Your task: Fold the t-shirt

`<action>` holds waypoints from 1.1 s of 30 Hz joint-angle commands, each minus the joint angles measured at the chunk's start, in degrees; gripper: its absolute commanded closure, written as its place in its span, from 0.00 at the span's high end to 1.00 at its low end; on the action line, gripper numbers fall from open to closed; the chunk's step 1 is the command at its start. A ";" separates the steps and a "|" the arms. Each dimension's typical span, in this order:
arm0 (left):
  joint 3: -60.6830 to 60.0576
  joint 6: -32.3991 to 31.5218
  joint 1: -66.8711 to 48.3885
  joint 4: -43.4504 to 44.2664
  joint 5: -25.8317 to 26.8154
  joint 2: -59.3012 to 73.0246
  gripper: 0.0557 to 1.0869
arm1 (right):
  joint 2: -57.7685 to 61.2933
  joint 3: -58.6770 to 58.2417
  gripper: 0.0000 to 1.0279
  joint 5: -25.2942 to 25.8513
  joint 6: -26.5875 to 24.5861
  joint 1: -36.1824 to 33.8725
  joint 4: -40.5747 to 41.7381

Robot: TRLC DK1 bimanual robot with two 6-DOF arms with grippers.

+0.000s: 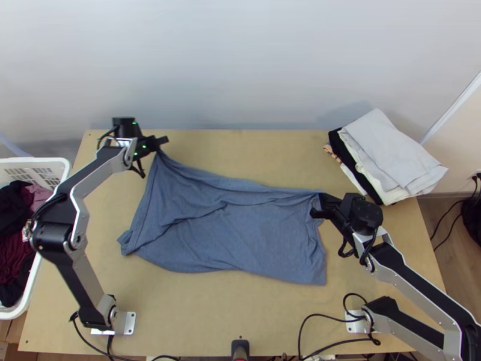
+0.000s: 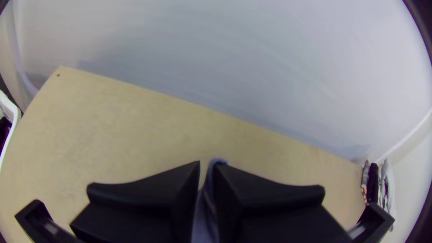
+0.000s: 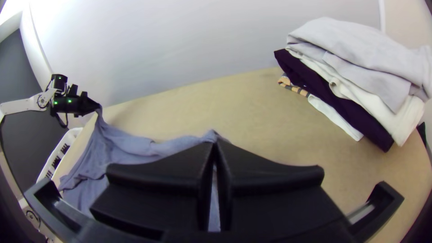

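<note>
Blue-grey fabric t-shirt (image 1: 240, 234) seems unfolded, all folding left; your black left gripper (image 1: 160, 144) and black right gripper (image 1: 318, 206) clamp its far side.

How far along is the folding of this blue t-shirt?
Early on. Looks done: a stack of folded garments at the light wooden table's far right. In hand: the blue t-shirt, its far edge held at one end by the left gripper, at the other by the right gripper. Left: probably all its folding, as it lies broadly spread and wrinkled.
</note>
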 commanded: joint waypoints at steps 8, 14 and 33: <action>8.33 -4.03 2.78 -10.81 6.57 2.87 0.91 | 0.71 1.37 0.03 0.22 1.62 0.45 1.07; 14.84 -9.31 8.67 -18.10 21.51 5.25 0.91 | 1.68 1.46 0.03 0.22 2.06 1.42 1.07; 25.82 -8.69 11.39 -37.53 43.92 16.67 0.91 | 2.82 1.02 0.03 0.22 2.33 1.86 1.07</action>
